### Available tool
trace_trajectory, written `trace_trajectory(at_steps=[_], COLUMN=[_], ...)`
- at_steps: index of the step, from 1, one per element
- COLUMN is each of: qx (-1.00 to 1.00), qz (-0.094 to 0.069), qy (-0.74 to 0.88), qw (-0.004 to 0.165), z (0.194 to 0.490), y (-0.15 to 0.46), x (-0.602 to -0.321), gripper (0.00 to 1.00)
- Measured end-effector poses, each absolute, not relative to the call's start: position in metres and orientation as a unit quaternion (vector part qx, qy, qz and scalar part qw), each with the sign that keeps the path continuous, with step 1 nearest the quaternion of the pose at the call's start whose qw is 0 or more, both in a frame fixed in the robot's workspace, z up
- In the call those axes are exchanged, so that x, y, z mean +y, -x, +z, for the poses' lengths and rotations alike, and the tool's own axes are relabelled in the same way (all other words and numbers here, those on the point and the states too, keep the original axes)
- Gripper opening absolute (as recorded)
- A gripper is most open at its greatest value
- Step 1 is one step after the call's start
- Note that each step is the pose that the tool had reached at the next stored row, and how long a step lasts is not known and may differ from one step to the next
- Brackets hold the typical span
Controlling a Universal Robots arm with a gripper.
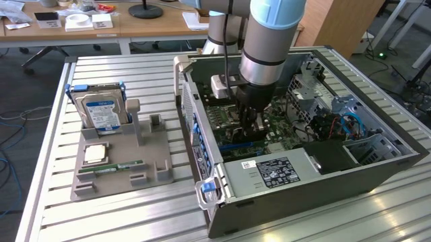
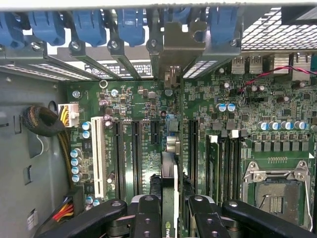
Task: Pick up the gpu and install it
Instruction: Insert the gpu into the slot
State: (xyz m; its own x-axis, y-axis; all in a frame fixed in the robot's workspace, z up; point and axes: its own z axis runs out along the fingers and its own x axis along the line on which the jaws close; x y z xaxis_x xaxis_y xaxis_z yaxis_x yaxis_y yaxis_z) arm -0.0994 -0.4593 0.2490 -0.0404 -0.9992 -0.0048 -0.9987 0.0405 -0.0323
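Black gripper point(image 2: 171, 215) fingers point(image 2: 148, 218) clamp the gpu point(image 2: 169, 173) from both sides, deep inside the open computer case point(image 1: 303, 181). The card stands on edge over the case's green motherboard point(image 2: 133, 99), in line with its long dark slots, one end toward the case wall with the blue clips point(image 2: 89, 25). It seems to meet a slot, though whether it is seated is hard to tell. Outside the case, a hard drive point(image 1: 101, 108) stands in a grey holder point(image 1: 121, 166).
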Motion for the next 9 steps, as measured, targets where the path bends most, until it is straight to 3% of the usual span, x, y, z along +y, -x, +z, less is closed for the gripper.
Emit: trace_trajectory(at_steps=[9], qx=[0.721], qz=[-0.010], qy=[0.693], qw=[0.013], z=[0.2455], y=[0.0994], x=[-0.4593], gripper=[0.26])
